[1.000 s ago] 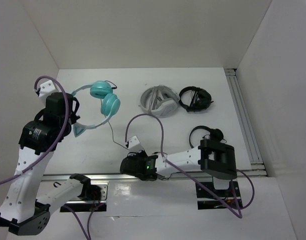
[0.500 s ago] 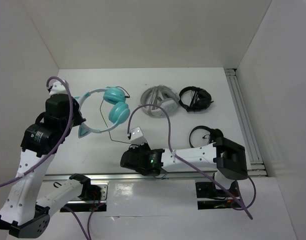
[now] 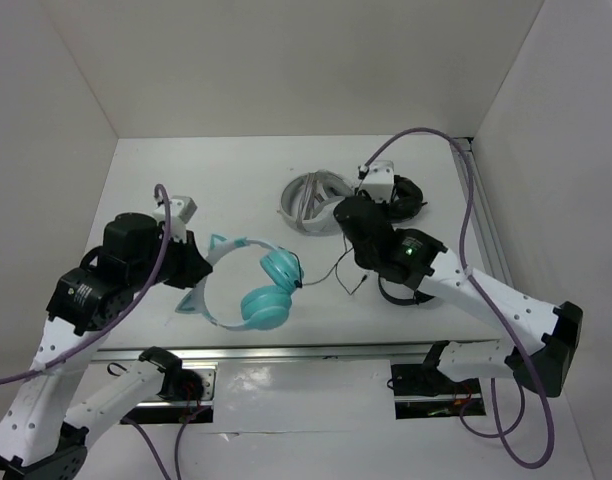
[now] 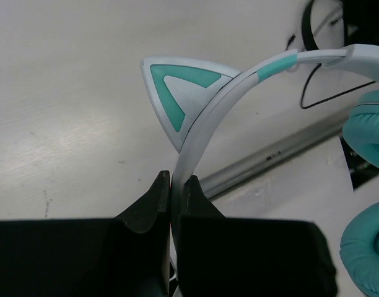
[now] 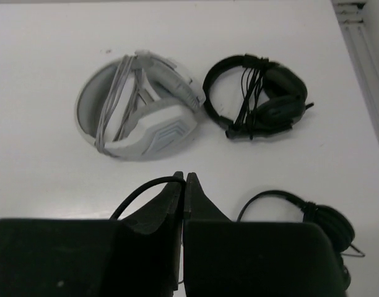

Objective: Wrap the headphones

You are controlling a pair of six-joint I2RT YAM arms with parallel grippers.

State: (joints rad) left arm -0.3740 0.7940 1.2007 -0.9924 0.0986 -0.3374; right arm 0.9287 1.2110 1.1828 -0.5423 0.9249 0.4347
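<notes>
The teal headphones (image 3: 256, 290) with a pale headband and cat ears hang lifted over the near left of the table. My left gripper (image 3: 194, 268) is shut on the headband (image 4: 196, 130) just below one cat ear (image 4: 177, 86). The teal ear cups (image 4: 370, 247) hang at the right of the left wrist view. Their thin black cable (image 3: 331, 270) runs right from one cup. My right gripper (image 3: 346, 226) is shut on this cable (image 5: 140, 193), which arcs out to the left of its fingertips (image 5: 184, 180).
Grey-white headphones (image 3: 311, 205) and wrapped black headphones (image 3: 391, 197) lie at the back. Another pair of black headphones (image 5: 313, 216) lies under my right arm. A metal rail (image 3: 286, 350) runs along the near edge, and another (image 3: 486, 230) runs along the right side.
My left gripper carried the teal headphones from the back left toward the near centre. My right arm swung from the near edge up to the middle right with the cable.
</notes>
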